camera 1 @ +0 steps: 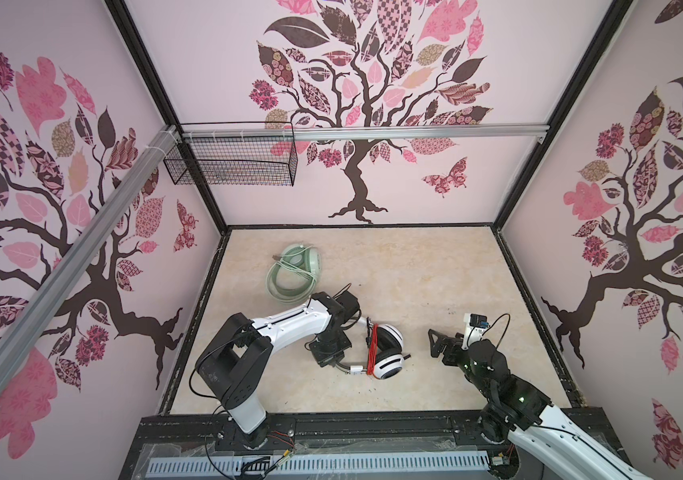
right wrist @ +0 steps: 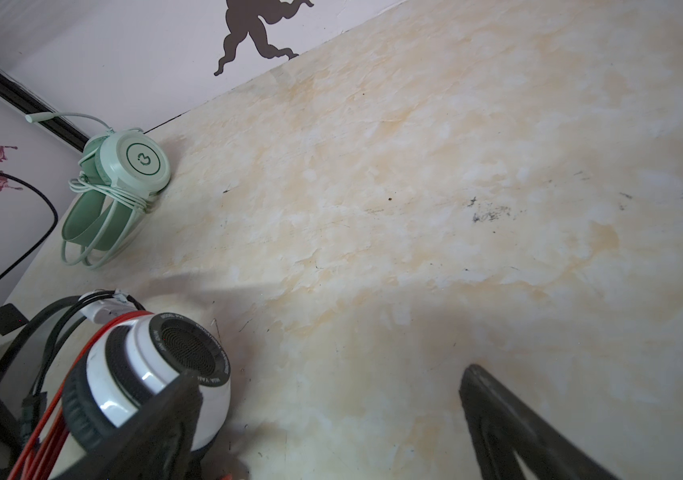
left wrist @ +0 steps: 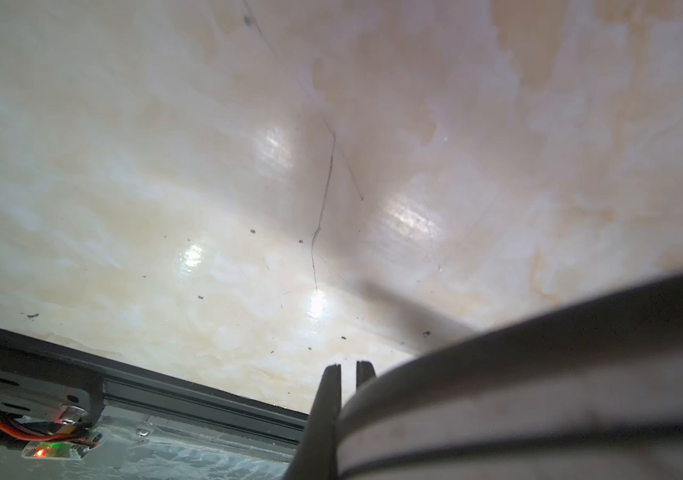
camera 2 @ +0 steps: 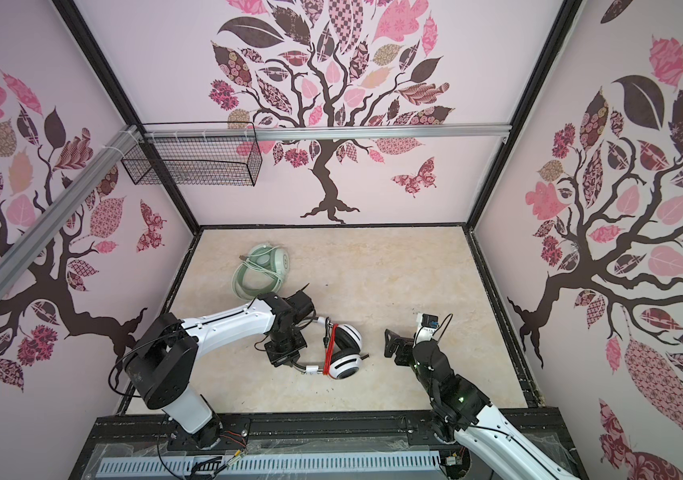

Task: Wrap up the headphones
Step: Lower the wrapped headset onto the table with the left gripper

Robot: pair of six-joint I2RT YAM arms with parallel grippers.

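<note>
White-black headphones [camera 1: 391, 337] | L gripper [left wrist: 350, 365] closed tight at headband [left wrist: 539, 370] — hold unclear | R gripper [camera 1: 435, 344] spread wide, empty

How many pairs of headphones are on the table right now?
2. The mint-green headphones lie at the back left of the table; the white-and-black headphones sit nearer the front, around the middle. None appear hidden.

The left arm [camera 1: 285, 322] is white with big black joints and thin black cables. The right arm [camera 1: 539, 419] is white and black too, with tiny green lights [camera 1: 521, 400]. The right gripper [camera 1: 432, 344] is black.
</note>
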